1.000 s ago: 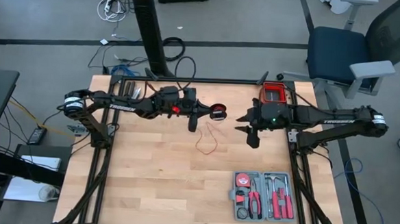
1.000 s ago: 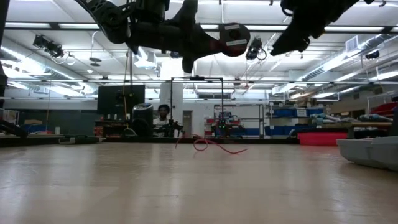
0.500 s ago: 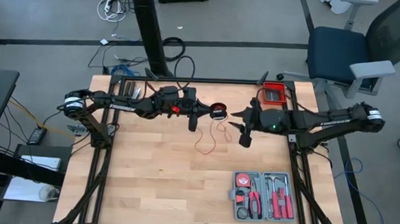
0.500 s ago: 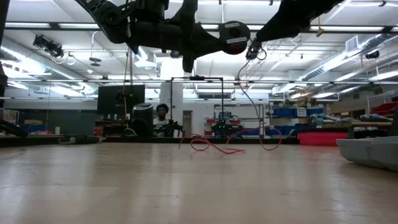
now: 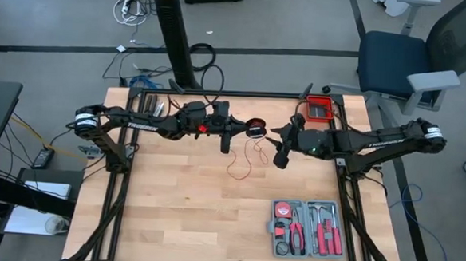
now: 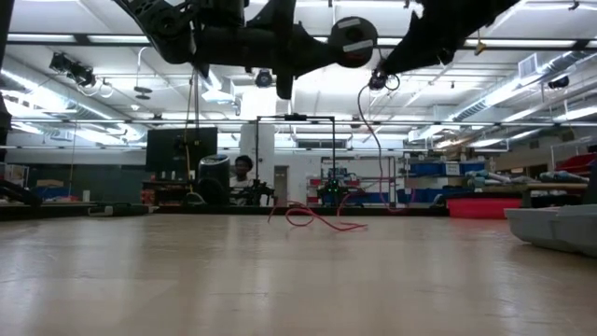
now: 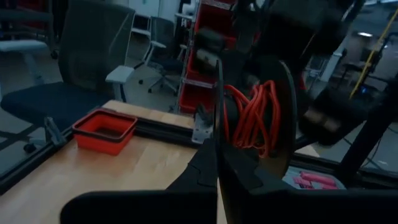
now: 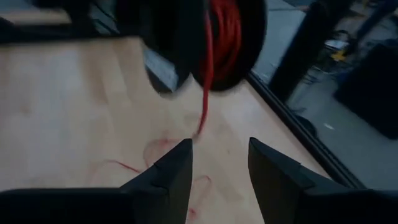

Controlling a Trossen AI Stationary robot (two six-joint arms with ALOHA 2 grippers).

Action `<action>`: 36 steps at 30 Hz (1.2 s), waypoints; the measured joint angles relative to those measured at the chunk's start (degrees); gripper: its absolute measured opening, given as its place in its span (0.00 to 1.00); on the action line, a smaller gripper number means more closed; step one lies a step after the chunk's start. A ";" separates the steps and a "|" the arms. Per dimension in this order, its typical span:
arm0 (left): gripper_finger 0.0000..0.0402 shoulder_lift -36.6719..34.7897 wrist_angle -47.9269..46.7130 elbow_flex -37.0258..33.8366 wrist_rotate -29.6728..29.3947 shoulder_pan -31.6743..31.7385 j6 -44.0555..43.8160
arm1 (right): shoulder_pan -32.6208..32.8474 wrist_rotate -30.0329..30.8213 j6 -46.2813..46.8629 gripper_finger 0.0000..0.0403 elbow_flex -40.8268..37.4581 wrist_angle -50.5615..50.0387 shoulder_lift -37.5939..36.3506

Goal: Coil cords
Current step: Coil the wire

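The left pincer (image 5: 252, 130) is clamping a black spool (image 7: 277, 121) above the bench's far-middle; the red cord (image 5: 241, 164) is trailing to the bench (image 5: 173, 199). The right pincer (image 8: 219, 163), spread open, should be pinching the hanging strand close under the spool.

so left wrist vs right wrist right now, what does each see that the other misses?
Only the left wrist view shows the red tray at the table's edge and an office chair behind it. Only the right wrist view shows the red cord hanging off the spool down to loose loops on the table, seen between the open right gripper fingers. Both show the black spool wound with red cord, held by the left gripper.
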 joint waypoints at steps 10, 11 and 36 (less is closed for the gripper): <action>0.01 0.00 1.73 0.01 -6.39 -1.15 -5.85 | 9.14 10.24 -15.13 0.37 0.00 0.72 8.77; 0.01 0.00 1.76 0.02 -6.64 -1.15 -6.17 | 9.52 10.24 -17.00 0.37 0.00 0.95 9.54; 0.01 0.00 2.96 0.00 -6.70 -1.17 -16.70 | 12.92 35.79 -81.65 0.37 0.00 18.38 25.98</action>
